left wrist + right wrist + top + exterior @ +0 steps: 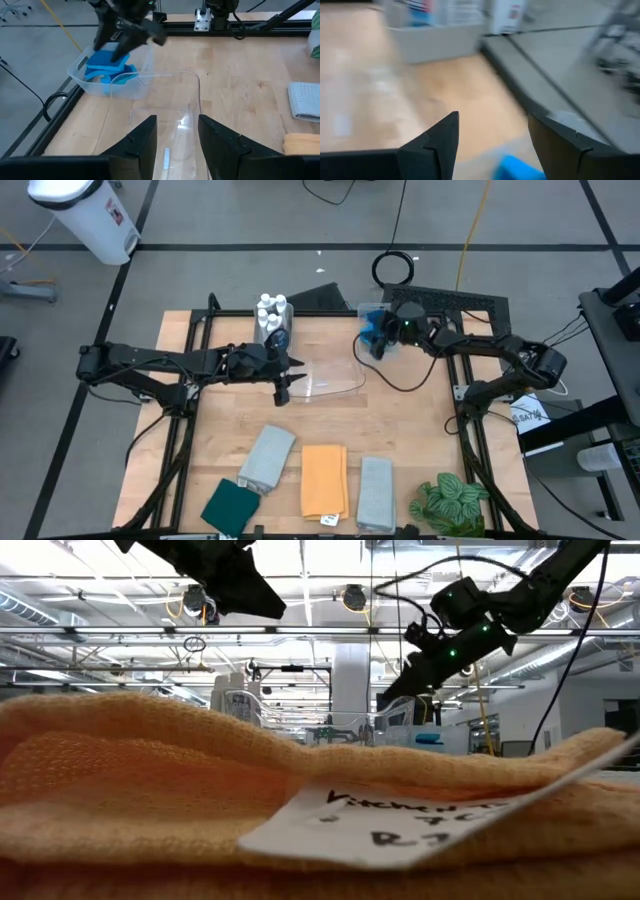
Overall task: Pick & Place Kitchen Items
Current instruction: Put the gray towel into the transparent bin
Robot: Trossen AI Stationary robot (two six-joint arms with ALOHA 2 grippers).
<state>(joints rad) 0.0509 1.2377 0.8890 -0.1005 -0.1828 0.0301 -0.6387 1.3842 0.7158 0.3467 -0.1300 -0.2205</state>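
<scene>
A green leafy plant (450,502) sits at the table's (400,430) corner, a clear bin (330,377) mid-table.

I am working in a robotics lab or industrial test hall. My wooden table (400,430) stands on a grey concrete floor (250,220) marked with dark lines, with cables (470,230) trailing off at 12 o'clock. The low view shows high ceiling trusses (300,630) and strip lighting.
</scene>
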